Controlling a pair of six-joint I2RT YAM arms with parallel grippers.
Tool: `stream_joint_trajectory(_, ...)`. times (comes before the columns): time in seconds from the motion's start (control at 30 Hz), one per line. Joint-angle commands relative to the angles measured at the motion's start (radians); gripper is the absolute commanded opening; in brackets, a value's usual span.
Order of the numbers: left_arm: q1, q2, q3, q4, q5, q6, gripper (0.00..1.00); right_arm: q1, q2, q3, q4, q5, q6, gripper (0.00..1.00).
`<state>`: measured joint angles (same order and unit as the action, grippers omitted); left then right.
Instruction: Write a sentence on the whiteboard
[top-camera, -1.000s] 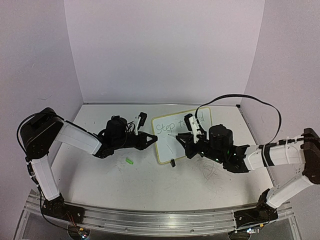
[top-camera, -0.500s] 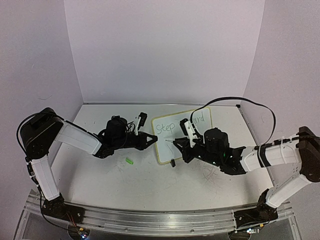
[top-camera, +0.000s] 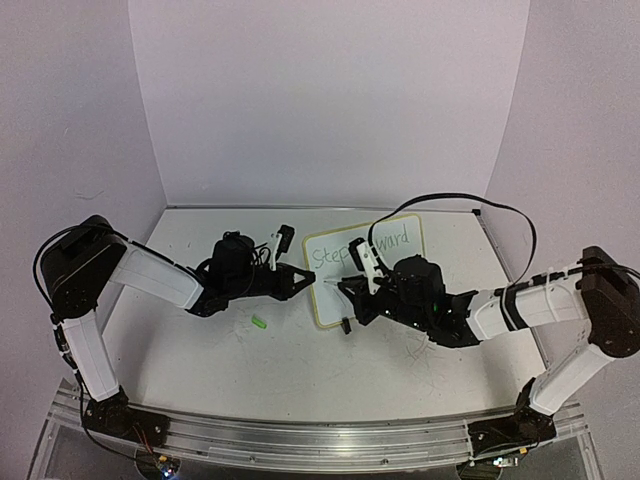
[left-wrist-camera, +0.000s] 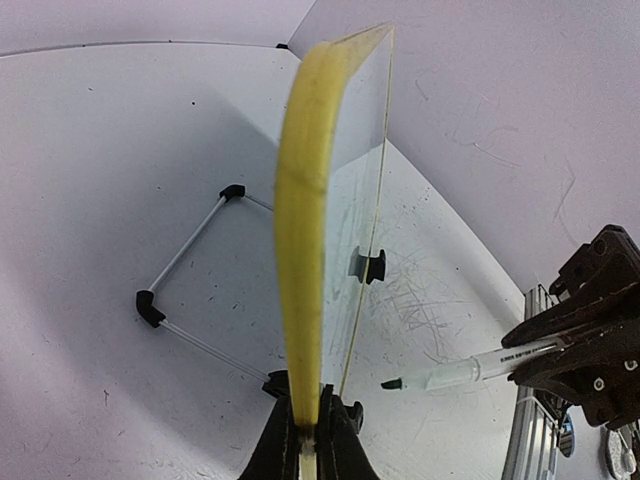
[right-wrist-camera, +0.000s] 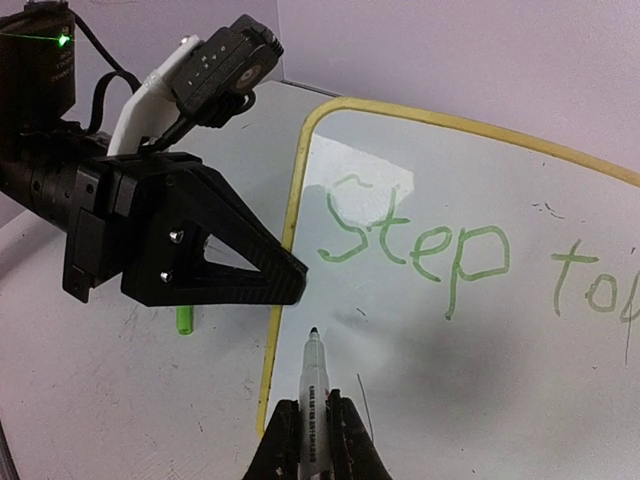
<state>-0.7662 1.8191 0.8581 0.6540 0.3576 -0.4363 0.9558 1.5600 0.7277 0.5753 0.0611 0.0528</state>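
Note:
The whiteboard (top-camera: 328, 301) stands tilted on its wire stand (left-wrist-camera: 188, 243), and my left gripper (top-camera: 306, 282) is shut on its yellow-green left rim (left-wrist-camera: 303, 240). The sentence (right-wrist-camera: 418, 244) reads "Step toward" in green along the top line (top-camera: 370, 248). My right gripper (right-wrist-camera: 314, 428) is shut on a clear marker (right-wrist-camera: 313, 384) with a dark tip. That tip points at the board's lower left, under "Step" and close to the rim. In the left wrist view the marker (left-wrist-camera: 455, 373) hangs just off the board's face; contact is unclear.
A green marker cap (top-camera: 259, 322) lies on the scuffed tabletop left of the board, also seen as the cap (right-wrist-camera: 184, 320) below my left fingers. White walls (top-camera: 330, 100) close the back and sides. The aluminium rail (top-camera: 300, 435) runs along the near edge.
My right arm has slid left along the board with the marker, from beneath "toward" to the lower left corner area, uncovering the word's end. The left arm and the board have not moved.

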Motion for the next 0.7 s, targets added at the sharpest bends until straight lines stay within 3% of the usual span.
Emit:
stream_joint_trajectory(0.0,-0.004,-0.007,0.027,-0.047,-0.054,0.038,0.00,0.008,0.015,0.042,0.009,0.063,0.020,0.00)
stream_joint_trajectory(0.67,-0.004,-0.019,0.021,-0.048,-0.054,0.052,0.00,0.008,0.073,0.076,-0.017,0.113,0.040,0.00)
